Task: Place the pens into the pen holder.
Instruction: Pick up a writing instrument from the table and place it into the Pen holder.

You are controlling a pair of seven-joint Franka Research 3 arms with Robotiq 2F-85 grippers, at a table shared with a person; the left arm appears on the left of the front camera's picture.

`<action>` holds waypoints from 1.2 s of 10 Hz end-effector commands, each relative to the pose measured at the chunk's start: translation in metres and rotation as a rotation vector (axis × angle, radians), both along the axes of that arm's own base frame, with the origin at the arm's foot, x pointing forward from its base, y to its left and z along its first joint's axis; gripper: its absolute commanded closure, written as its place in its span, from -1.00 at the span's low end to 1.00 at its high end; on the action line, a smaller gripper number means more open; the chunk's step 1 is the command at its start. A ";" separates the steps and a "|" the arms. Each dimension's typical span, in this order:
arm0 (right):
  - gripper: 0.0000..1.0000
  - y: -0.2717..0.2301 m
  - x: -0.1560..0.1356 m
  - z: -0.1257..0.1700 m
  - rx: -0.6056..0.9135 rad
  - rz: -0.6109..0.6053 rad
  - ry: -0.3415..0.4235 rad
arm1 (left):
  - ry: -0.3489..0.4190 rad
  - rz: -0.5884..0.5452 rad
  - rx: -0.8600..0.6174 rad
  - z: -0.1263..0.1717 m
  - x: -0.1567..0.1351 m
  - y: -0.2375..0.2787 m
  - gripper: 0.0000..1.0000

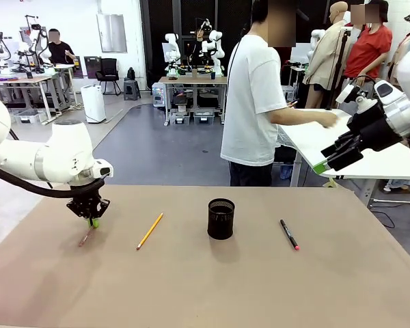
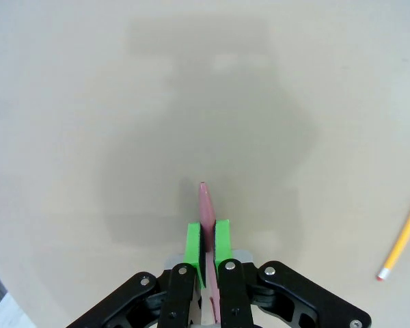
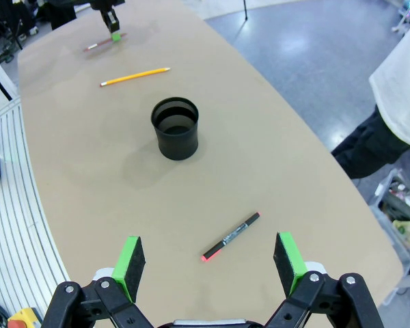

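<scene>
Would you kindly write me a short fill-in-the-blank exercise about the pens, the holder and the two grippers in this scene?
1. The left gripper has its jaws ____ on the reddish-brown pen.
2. The right gripper, high above the table, has its jaws ____.
3. The pen holder stands between the black marker and the ____ pencil.

Missing words: shut; open; yellow.
</scene>
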State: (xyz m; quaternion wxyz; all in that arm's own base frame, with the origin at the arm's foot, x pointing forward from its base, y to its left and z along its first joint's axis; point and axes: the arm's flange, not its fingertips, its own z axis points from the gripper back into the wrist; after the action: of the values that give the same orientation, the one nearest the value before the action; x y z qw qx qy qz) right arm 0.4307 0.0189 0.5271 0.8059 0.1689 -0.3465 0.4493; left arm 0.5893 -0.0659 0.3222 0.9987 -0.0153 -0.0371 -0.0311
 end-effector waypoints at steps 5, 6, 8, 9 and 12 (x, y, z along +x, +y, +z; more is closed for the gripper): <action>-1.00 0.000 0.001 0.001 0.026 0.007 -0.011 | -0.204 -0.255 -0.688 0.105 -0.030 0.023 1.00; -1.00 0.000 0.001 0.001 0.026 0.007 -0.011 | -0.253 -0.318 -0.731 0.120 -0.036 0.021 1.00; -1.00 0.000 0.001 0.001 0.026 0.007 -0.011 | -0.446 -0.515 -0.814 0.143 -0.051 0.018 1.00; -1.00 0.000 0.001 0.001 0.026 0.007 -0.011 | -0.527 -0.593 -0.886 0.151 -0.057 0.018 1.00; -1.00 0.000 0.001 0.001 0.026 0.007 -0.011 | -0.785 -0.856 -1.059 0.166 -0.073 0.022 1.00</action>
State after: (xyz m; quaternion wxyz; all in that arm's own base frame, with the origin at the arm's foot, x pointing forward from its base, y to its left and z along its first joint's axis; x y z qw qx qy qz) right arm 0.4307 0.0190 0.5270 0.8059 0.1690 -0.3463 0.4494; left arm 0.5261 -0.0485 0.5016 0.7218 -0.4494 -0.3846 -0.3593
